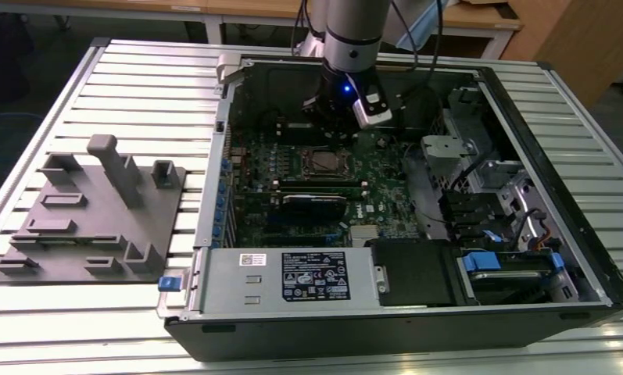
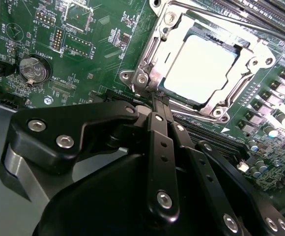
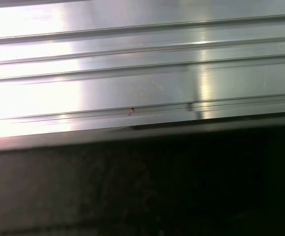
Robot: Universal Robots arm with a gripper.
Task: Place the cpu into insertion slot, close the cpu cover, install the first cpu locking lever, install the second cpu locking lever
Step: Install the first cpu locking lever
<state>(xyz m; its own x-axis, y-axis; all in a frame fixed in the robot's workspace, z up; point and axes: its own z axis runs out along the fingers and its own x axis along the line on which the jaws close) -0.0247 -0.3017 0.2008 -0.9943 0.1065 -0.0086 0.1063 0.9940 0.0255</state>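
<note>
In the second wrist view the cpu lies flat in its socket on the green motherboard, its pale silver top glaring in the light. The cpu cover, a silver metal frame, lies down around it. A thin metal lever rod runs along one side of the socket. My gripper is shut, its black fingers pressed together, with the tip right at a corner of the socket frame and nothing visible between them. In the exterior view the gripper hangs inside the open computer case just behind the socket.
The case lies open on a slatted aluminium table. A labelled power supply box sits at the case's front, with drive bays with blue tabs beside it. A grey fixture plate stands at the exterior view's left. A coin battery sits near the socket.
</note>
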